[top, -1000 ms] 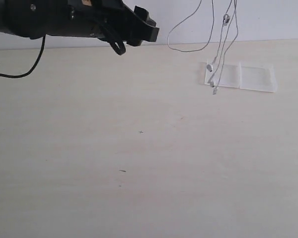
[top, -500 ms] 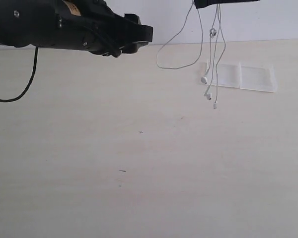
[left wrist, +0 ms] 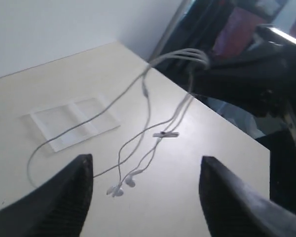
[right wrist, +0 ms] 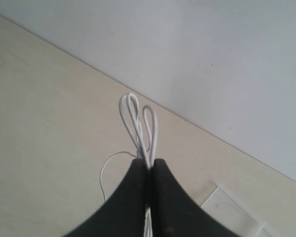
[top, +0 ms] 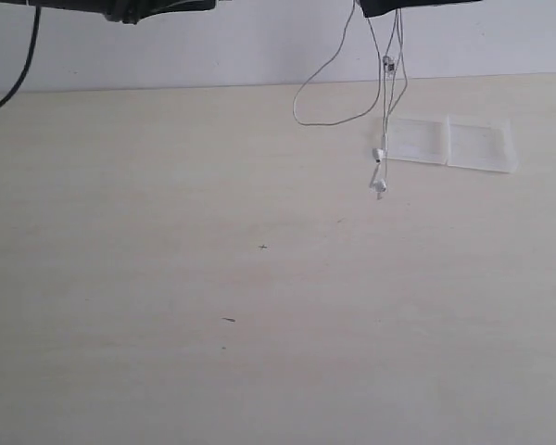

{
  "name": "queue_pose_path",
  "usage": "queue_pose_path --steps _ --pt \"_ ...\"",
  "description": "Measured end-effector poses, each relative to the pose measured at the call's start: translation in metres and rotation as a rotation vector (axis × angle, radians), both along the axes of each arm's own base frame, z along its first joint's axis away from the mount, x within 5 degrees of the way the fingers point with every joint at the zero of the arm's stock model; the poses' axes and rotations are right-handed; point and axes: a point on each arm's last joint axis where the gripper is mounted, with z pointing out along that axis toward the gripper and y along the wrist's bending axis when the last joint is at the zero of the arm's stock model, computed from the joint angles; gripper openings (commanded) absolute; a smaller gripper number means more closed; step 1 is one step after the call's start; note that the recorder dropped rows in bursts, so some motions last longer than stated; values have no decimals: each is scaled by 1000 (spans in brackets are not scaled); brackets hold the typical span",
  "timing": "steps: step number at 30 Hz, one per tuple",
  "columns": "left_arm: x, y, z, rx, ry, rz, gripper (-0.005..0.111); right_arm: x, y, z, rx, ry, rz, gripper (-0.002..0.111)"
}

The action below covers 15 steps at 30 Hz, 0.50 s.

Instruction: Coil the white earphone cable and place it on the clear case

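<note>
The white earphone cable (top: 385,102) hangs in loops from my right gripper (right wrist: 149,164), which is shut on it at the top edge of the exterior view. Short loops stick out past the fingertips (right wrist: 138,170). The two earbuds (top: 378,184) dangle just above the table, left of the clear case (top: 449,143), and one long loop (top: 301,116) swings out to the left. The clear case lies flat near the table's back edge. My left gripper (left wrist: 145,170) is open, held high and apart, looking at the cable (left wrist: 148,98), earbuds (left wrist: 122,186) and case (left wrist: 74,121).
The light wooden table (top: 259,278) ends at a white wall (top: 259,46) behind. The left arm (top: 130,7) and its black cable (top: 18,79) show at the top left. The right arm (left wrist: 256,84) fills the far side of the left wrist view.
The left arm has risen almost out of the exterior view. The hanging cable has shifted a little left, and the earbuds have swung off the case's left edge.
</note>
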Motion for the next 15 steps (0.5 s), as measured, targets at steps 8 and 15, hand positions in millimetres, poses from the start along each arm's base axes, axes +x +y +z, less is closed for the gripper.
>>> queue_pose_path --steps 8,15 --pt "-8 -8 -14 7 -176 -96 60 -2 3 0 39 21 19 0" --pt "-15 -18 -19 25 -361 -149 60 -4 9 1 105 43 60 0"
